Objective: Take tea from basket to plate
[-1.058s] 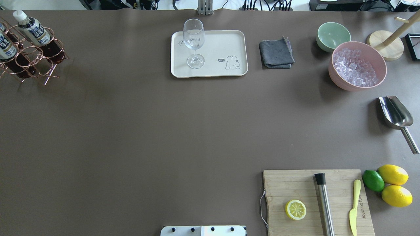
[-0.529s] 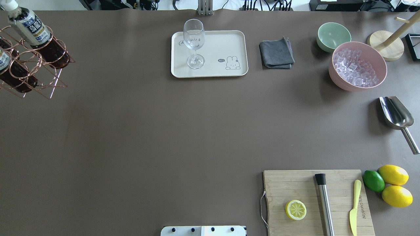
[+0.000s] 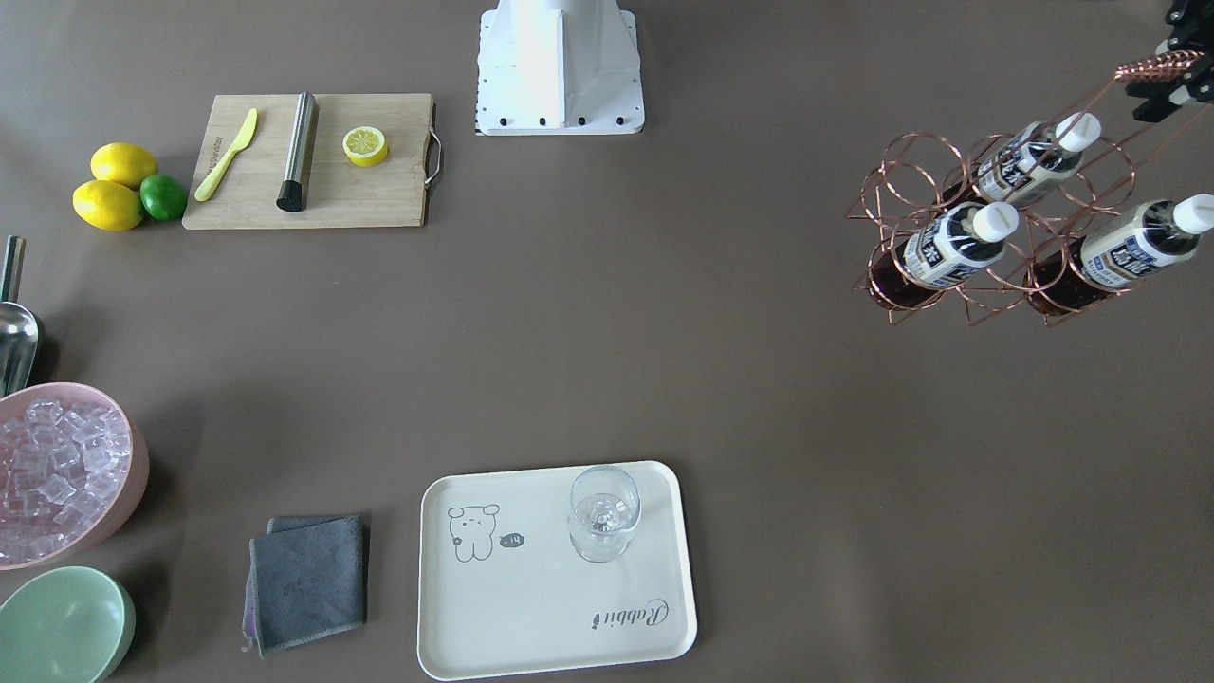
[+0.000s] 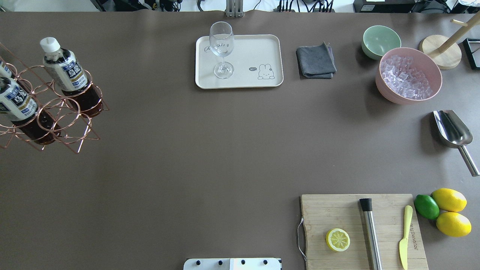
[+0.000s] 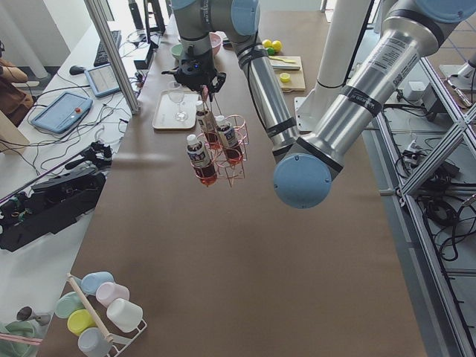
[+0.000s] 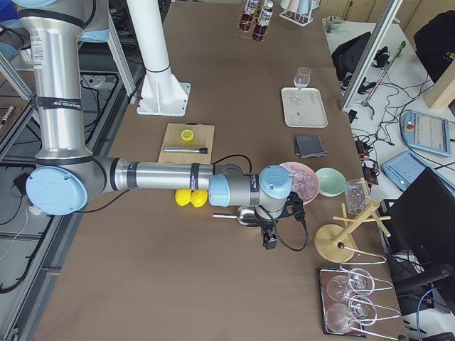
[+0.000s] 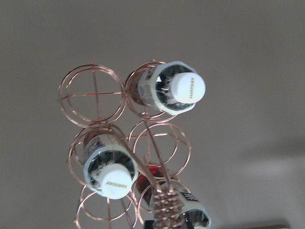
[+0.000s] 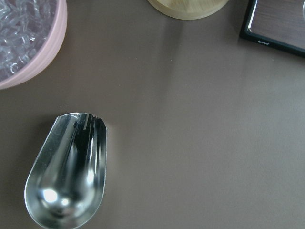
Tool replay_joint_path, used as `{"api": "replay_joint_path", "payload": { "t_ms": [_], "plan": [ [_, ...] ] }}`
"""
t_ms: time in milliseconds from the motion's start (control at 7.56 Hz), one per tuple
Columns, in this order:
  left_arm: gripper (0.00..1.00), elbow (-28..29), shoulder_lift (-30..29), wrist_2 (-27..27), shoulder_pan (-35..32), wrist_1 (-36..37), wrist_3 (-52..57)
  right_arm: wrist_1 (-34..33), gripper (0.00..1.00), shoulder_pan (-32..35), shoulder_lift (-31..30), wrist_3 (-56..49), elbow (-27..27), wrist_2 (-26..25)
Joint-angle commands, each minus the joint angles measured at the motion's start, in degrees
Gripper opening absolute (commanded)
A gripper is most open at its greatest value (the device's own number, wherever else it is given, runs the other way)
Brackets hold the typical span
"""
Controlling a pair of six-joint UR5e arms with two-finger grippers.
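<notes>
The copper wire basket (image 4: 56, 112) hangs above the table's left side, tilted, with three tea bottles in it (image 4: 65, 71) (image 4: 17, 103) (image 3: 1034, 161). My left gripper (image 3: 1163, 74) is shut on the basket's coiled handle (image 7: 164, 205); it also shows in the exterior left view (image 5: 199, 80). The cream plate (image 4: 258, 48) lies at the far middle of the table and holds a stemmed glass (image 4: 222, 48). My right gripper (image 6: 274, 229) hovers by the steel scoop (image 8: 66, 171); I cannot tell whether it is open or shut.
A grey cloth (image 4: 315, 62), a green bowl (image 4: 380, 41) and a pink bowl of ice (image 4: 408, 75) lie right of the plate. A cutting board (image 4: 360, 232) with a lemon half, a muddler and a knife sits near right, with lemons and a lime beside it.
The basket with its bottles has swung and moved from the far left corner toward the robot and somewhat rightward. Nothing else has moved.
</notes>
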Motion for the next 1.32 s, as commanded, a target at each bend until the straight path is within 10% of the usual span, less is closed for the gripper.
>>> {"api": "replay_joint_path", "payload": {
  "t_ms": [0,661,1190],
  "plan": [
    [0.0,-5.1,-0.3,-0.8,11.0,-8.6,-17.7,15.4,1.0,-0.4,-1.1,0.1,-2.5,4.2],
    [0.0,-12.9,-4.7,16.6,35.7,-19.3,-47.3,26.4,1.0,-4.0,0.2,0.4,-1.1,20.2],
    [0.0,-7.7,-11.9,13.7,35.8,-19.1,-50.5,42.2,1.0,-5.9,6.0,0.1,-2.4,20.9]
  ]
}}
